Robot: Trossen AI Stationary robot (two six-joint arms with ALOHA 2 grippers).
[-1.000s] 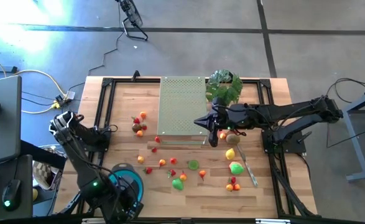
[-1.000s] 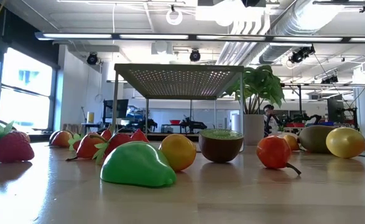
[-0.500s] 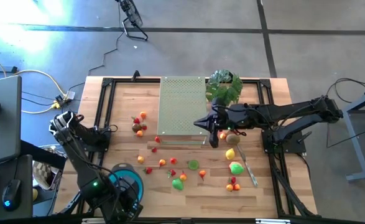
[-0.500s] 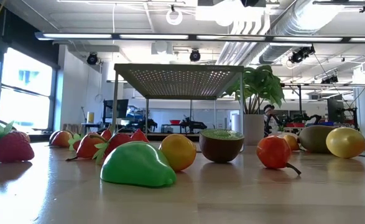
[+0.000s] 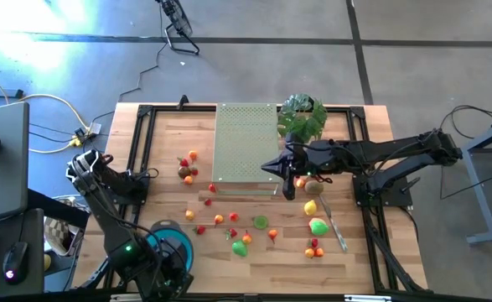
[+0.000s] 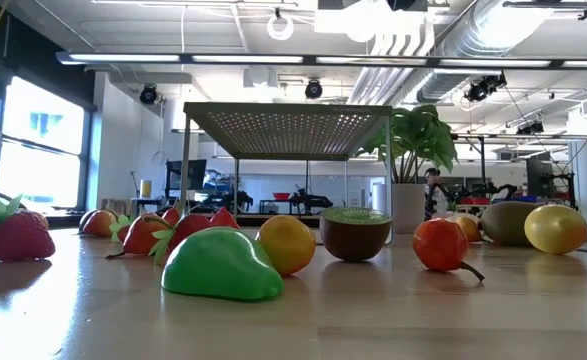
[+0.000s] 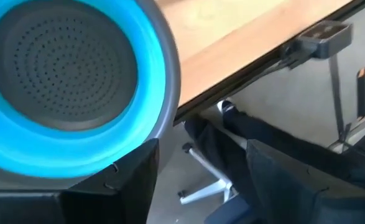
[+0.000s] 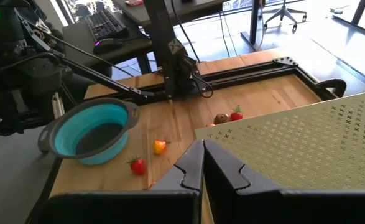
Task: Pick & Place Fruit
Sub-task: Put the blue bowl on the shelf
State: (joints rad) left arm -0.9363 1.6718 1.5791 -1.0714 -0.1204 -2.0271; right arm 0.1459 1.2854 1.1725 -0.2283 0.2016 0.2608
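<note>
Many small toy fruits lie on the wooden table: a red and orange cluster (image 5: 187,168), a yellow one (image 5: 311,207), a green pear (image 5: 318,226) and a halved kiwi (image 5: 261,222). In the low view the green pear (image 6: 221,265) and an orange (image 6: 286,244) are nearest. The blue bowl (image 5: 168,242) stands at the near left edge. My left gripper (image 7: 201,186) is open and empty at the table's near edge, beside the bowl's rim (image 7: 163,93). My right gripper (image 8: 202,163) is shut and empty, above the table at the right near corner of the perforated shelf (image 5: 246,143).
A leafy potted plant (image 5: 302,117) stands at the far right of the shelf. A slim silver knife (image 5: 334,225) lies among the fruits at the right. A black frame (image 5: 141,151) runs around the table. Bare wood lies left of the shelf.
</note>
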